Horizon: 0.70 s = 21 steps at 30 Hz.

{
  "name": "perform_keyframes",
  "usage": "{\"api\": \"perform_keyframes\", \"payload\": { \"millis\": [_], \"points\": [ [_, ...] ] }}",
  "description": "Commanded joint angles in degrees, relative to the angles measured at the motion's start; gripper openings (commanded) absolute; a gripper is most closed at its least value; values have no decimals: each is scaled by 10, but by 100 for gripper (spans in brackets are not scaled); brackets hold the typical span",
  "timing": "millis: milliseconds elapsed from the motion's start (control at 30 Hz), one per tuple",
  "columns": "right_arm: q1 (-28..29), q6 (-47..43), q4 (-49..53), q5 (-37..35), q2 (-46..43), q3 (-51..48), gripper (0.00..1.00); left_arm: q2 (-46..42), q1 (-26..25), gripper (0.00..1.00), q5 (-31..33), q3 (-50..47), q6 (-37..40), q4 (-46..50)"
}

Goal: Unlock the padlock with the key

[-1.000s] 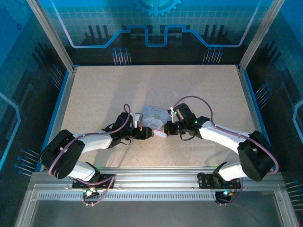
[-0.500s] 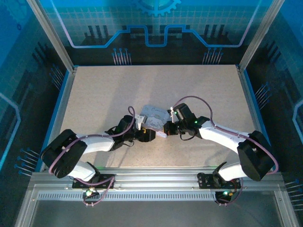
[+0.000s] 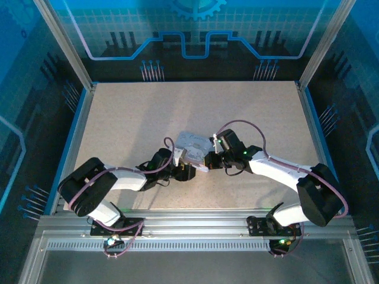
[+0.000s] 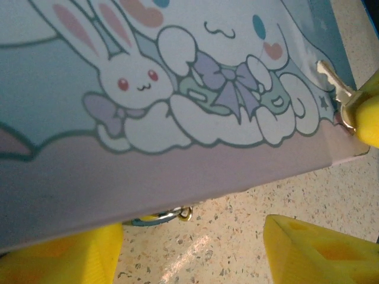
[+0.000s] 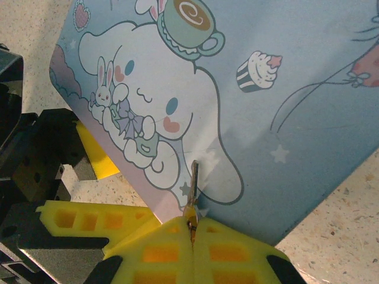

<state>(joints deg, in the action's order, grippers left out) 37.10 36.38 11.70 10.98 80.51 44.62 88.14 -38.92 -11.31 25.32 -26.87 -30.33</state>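
The key (image 5: 193, 180) is a thin silver sliver pinched in my right gripper (image 5: 190, 228), which is shut on it, blade lying over the corner of the lavender cartoon tin box (image 5: 249, 106). In the left wrist view the key (image 4: 333, 81) juts from a yellow finger at the right edge. My left gripper (image 4: 189, 248) is open, its fingers (image 4: 320, 254) low on the table at the tin's (image 4: 177, 171) near edge. A thin curved metal loop with a brass ring (image 4: 177, 214) peeks from under that edge; the rest of the padlock is hidden. From above, both grippers (image 3: 185, 170) (image 3: 205, 163) meet at the tin (image 3: 192, 144).
The tin lies near the middle of a speckled beige table (image 3: 130, 118) fenced by metal rails and blue panels. My left gripper's black body (image 5: 29, 171) and yellow finger (image 5: 98, 157) sit close to the right gripper's left side.
My left arm has slid right and forward, bringing its gripper up to the tin's near edge with its jaws slightly narrower. The right arm and key have stayed put.
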Motion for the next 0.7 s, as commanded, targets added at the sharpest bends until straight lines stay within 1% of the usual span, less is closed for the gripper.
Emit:
{"api": "perform_keyframes", "payload": {
  "millis": [0,433,667],
  "points": [
    [3,-4,12,-3,4,-5,0,8,-8,63,18,1,8,-18],
    [1,-3,11,-4,5,-3,0,29,-20,54,33,21,-29,-17],
    [1,-3,8,0,12,-3,0,32,-25,51,56,25,-55,-11]
  ]
}}
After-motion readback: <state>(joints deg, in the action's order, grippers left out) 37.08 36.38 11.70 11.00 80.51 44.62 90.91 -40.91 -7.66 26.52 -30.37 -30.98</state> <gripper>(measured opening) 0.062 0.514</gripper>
